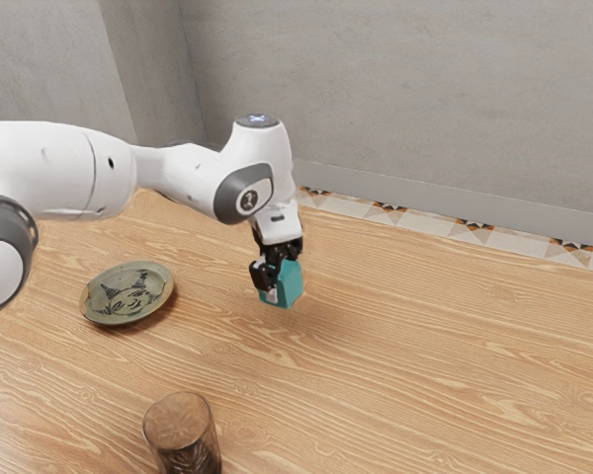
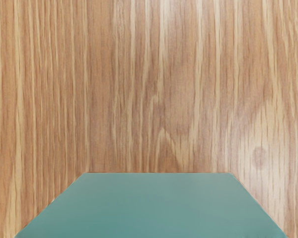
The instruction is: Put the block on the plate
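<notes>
The teal block [image 1: 290,283] is in the gripper [image 1: 280,282], well apart from the plate [image 1: 127,293], toward the exterior view's right. The black fingers [image 1: 265,274] are closed on the block's sides, their tips reaching down along it. In the wrist view the block's flat face is close to the hand, with wood grain beyond it. The block does not touch the wooden surface [image 1: 395,346].

The round, grey-green plate has a dark drawing inside its rim and bears nothing. A brown, see-through glass tumbler [image 1: 179,425] stands nearer the camera than the plate and slightly toward the exterior view's right of it. The white arm [image 1: 59,168] reaches past the plate on the side away from the tumbler.
</notes>
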